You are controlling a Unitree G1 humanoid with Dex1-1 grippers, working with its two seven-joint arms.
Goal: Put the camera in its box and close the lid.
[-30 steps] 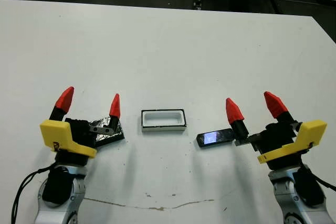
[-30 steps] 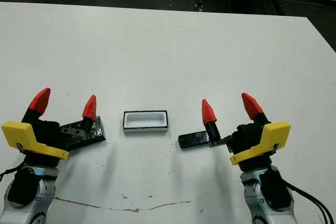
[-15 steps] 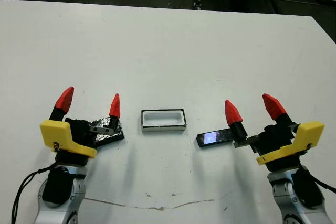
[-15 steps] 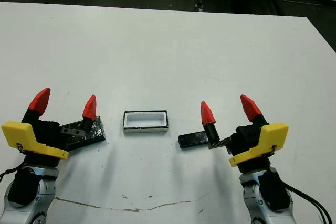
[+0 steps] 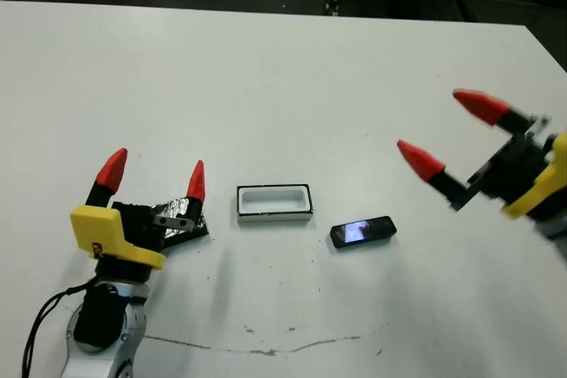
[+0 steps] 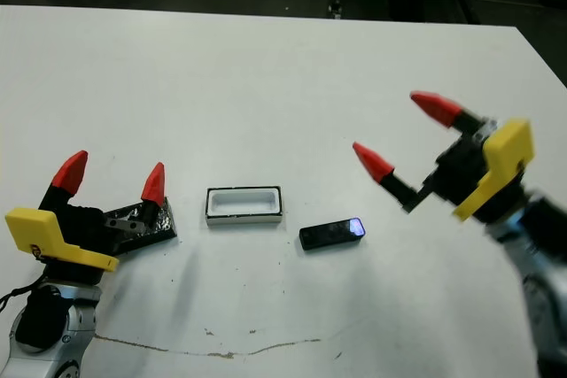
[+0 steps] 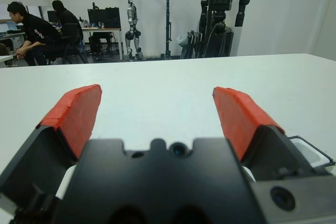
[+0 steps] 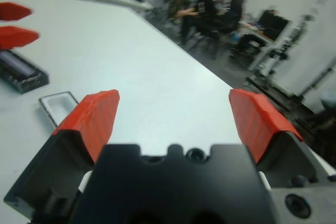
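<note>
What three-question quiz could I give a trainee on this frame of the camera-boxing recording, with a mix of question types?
1. True or false: the camera already lies inside the box.
2. Multiple choice: the lid lies
A. on top of the box
B. on the table by the left gripper
C. between the right gripper's fingers
3. Fill in: the right gripper is raised above the table with its fingers ____ and holding nothing.

Key
1. False: the camera lies on the table beside the box, on the side toward the right gripper, and the box is empty.
2. B
3. open
</note>
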